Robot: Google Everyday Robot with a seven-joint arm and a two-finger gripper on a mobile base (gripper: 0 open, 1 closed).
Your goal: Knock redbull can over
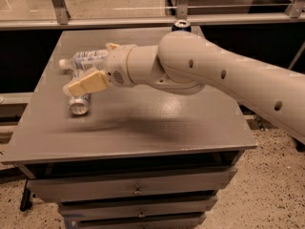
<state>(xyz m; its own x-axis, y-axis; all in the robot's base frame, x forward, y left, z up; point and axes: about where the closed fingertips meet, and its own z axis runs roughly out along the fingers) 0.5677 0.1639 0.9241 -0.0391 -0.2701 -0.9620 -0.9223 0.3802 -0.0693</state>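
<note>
The redbull can lies on its side on the left part of the grey table, with its shiny round end turned toward the camera. My gripper hovers just above and behind the can. One cream finger hangs over the can and the other finger's tip shows farther back. The fingers stand wide apart and hold nothing. The finger hides the upper part of the can.
A clear plastic bottle with a white label lies on its side just behind the can. The top of the dark blue Pepsi can shows behind my arm at the back. Drawers sit under the table front.
</note>
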